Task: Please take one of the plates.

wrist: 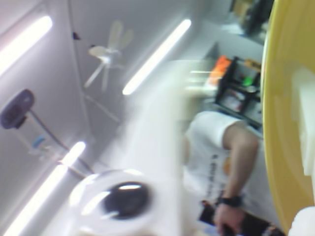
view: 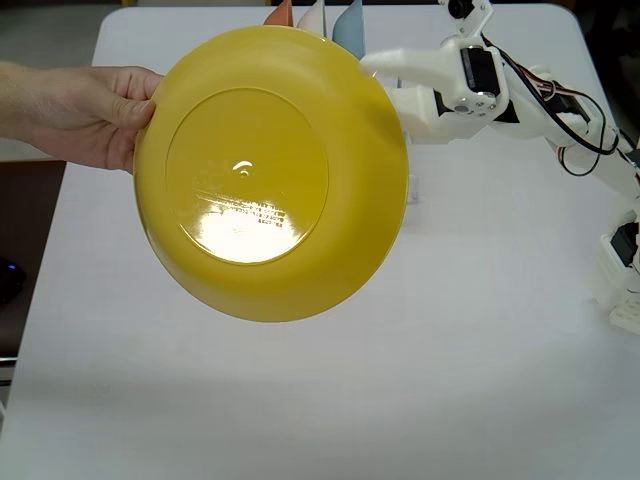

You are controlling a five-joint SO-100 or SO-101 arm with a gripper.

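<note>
A glossy yellow plate [view: 270, 170] is held up off the white table [view: 480, 350], its underside facing the fixed view. A person's hand [view: 80, 115] grips its left rim. My gripper [view: 385, 72] meets the plate's upper right rim, with one white finger [view: 405, 62] showing and the fingertips partly hidden by the plate. In the wrist view the yellow plate [wrist: 280, 147] fills the right edge, nearly edge-on. A white finger [wrist: 305, 118] lies against its face, but the gripper is partly open at the rim.
Behind the yellow plate, the upright edges of an orange plate [view: 284, 14], a white one [view: 314, 14] and a light blue plate [view: 349, 24] stick up at the table's far side. The arm's body [view: 560, 110] and base [view: 620, 270] stand at the right. The wrist view shows a person [wrist: 216, 157] and ceiling lights.
</note>
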